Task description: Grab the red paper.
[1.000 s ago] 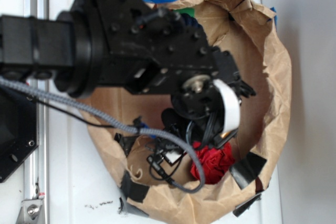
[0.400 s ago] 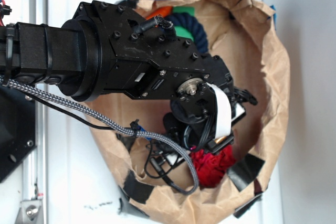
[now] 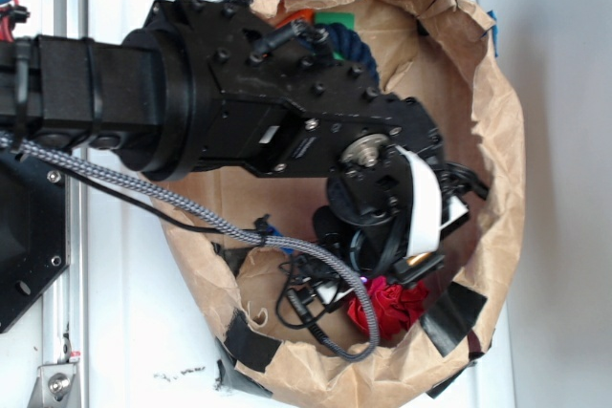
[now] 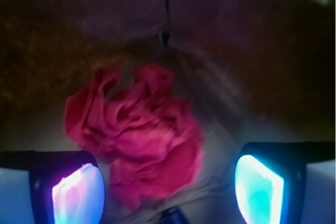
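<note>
Only in the wrist view are the fingers (image 4: 168, 190) seen spread apart around the red paper (image 4: 139, 132), which lies loose inside the paper bag (image 3: 497, 140).

Tight room inside paper bag (image 3: 497, 140)

Jaws spread wide in wrist view, gap betw. glowing pads (image 4: 260, 184) open, red paper (image 4: 142, 135) sits in it w/ space each side. Bag walls crowd all round; black cables (image 3: 306, 298) lie just left of the paper, black tape (image 3: 449, 317) on wall at right.

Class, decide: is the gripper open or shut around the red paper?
Open. In the wrist view the gripper has its fingers spread apart, the red paper lying loose between them.
</note>
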{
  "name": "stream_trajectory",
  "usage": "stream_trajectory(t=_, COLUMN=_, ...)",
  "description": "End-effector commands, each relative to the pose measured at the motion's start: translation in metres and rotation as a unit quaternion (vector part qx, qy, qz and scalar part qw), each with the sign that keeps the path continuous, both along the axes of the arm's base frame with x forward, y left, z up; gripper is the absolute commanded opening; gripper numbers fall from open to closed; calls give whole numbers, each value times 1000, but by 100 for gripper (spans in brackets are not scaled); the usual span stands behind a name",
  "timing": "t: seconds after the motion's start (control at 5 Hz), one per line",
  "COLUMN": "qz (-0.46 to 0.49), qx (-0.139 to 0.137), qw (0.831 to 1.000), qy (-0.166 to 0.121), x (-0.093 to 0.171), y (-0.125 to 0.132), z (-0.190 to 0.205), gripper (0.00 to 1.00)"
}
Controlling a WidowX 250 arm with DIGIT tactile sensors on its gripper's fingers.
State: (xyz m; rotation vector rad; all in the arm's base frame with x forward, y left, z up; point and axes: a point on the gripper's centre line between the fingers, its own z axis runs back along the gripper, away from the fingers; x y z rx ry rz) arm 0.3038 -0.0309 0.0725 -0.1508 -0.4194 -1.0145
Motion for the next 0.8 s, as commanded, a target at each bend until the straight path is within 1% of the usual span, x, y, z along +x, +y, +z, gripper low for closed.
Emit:
stream_trajectory(t=0.0, qz=-42, qx=-28, qw=998, qy=-29, x=25, y=-4, z=11, gripper=100)
stream_trajectory(t=0.2, qz=-72, qx=-44, qw=996, qy=-2, x=10, y=-16, z=1, gripper=100)
stream_trajectory(t=0.4, qz=-95, qx=-36, qw=995, qy=5, x=-7, y=-26, z=7, gripper=100)
stream_trajectory(t=0.6, qz=-99, qx=-34, qw=995, qy=-3, x=-18, y=-29, z=15, gripper=100)
